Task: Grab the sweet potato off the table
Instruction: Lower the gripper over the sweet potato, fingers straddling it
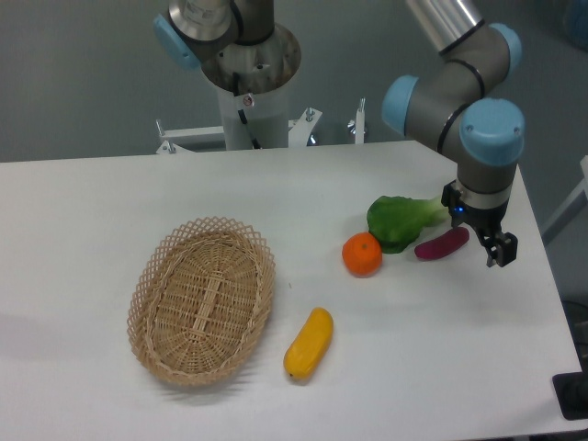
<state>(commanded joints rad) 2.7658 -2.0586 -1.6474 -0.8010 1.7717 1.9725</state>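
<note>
Sweet potato (442, 243) lies on the table (276, 184), long axis eight-to-two o'clock, at nine o'clock from our gripper (480, 234), whose fingers stand apart.

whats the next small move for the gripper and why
Probably shift a little toward the orange and lower: the gripper hangs open over the right tip of the sweet potato, not its middle, so the jaws would likely catch only the tapered end.

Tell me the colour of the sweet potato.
Dark purple-magenta; the sweet potato shows in the fixed camera view.
</note>
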